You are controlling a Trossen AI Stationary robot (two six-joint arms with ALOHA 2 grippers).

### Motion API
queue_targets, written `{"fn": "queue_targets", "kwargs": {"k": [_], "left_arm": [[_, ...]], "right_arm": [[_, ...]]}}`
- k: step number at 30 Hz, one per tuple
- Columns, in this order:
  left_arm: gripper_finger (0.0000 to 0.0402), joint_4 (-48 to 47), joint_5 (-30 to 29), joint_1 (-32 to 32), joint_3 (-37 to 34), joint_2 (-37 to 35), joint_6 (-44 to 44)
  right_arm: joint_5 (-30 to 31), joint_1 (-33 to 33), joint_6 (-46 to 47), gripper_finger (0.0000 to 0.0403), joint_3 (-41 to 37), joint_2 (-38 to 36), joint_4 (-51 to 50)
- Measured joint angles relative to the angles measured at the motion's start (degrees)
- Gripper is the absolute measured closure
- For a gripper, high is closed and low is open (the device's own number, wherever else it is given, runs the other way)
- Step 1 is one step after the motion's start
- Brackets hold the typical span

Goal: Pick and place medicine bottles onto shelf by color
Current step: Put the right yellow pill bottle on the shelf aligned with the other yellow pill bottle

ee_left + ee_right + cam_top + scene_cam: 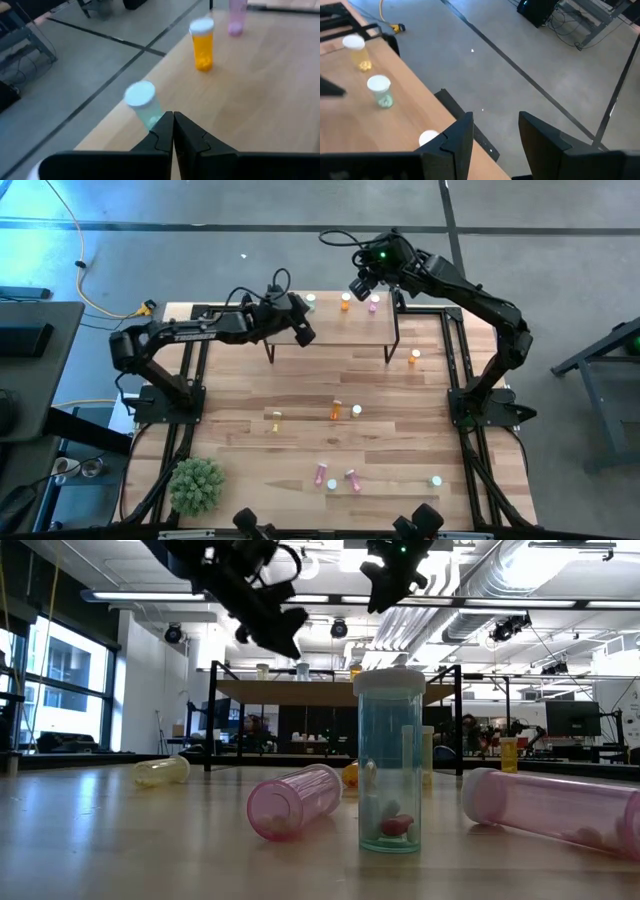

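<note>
Light-wood shelf (330, 328) on thin black legs carries upright green (145, 106), orange (202, 45) and pink bottles (237, 16). Left end effector (173, 122) hovers clenched, empty, beside green; right end effector (496, 131) hangs released above the shelf's far edge. Other cylinders litter the plank counter (400, 420).

Translucent plastic bottles (390, 765), light-wood shelf (335, 330)

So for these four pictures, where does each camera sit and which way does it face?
High view: overhead, straight down; both arms, shelf.
Low view: tabletop level, facing the room; both arms hang above a green bottle.
Left wrist view: past the shut left gripper at the shelf's orange bottle.
Right wrist view: past the open right gripper toward the floor.
Shared: both wrist views show the shelf's pale green bottle.
</note>
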Motion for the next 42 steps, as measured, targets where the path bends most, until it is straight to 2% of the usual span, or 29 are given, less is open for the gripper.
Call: {"fn": "queue_targets", "kwargs": {"k": [6, 12, 14, 20, 27, 33, 38, 42], "left_arm": [[0.0401, -2.53, 0.37, -0.61, 0.0, -6.93, -5.06], [0.0401, -2.66, 5.29, -0.45, 0.0, -14.13, -6.4], [0.0397, -2.15, 8.63, -0.42, 0.0, -16.28, -6.4], [0.0361, -0.14, 15.35, -0.48, 0.0, -21.4, -6.39], [0.0289, -0.12, 15.06, -0.47, 0.0, -23.86, -5.93], [0.0234, -0.1, 14.62, -0.47, 0.0, -24.3, -7.84], [0.022, -0.1, 15.74, -0.47, 0.0, -24.72, -9.18], [0.0222, -0.09, 18.93, -0.47, 0.0, -25.95, -7.49]], "right_arm": [[-0.04, 1.59, -0.14, 0.0253, 0.0, -1.69, -3.06], [-0.66, 2.29, -1.25, 0.0253, 0.0, -5.75, -5.03], [-1.74, 2.27, -0.17, 0.0253, -0.23, -7.07, -7.07], [-8.16, 2.62, 3.94, 0.0253, -12.54, -13.28, -6.4], [-8.02, 4.31, 12.02, 0.0253, -23.17, -21.61, -5.08], [-7.68, 5.87, 23.52, 0.0253, -30.83, -29.44, -5.06], [-7.25, 8.45, 34.08, 0.0253, -36.45, -35.23, -5.09], [-8.01, 13.6, 40.13, 0.0253, -37.83, -36.78, -4.95]]}}
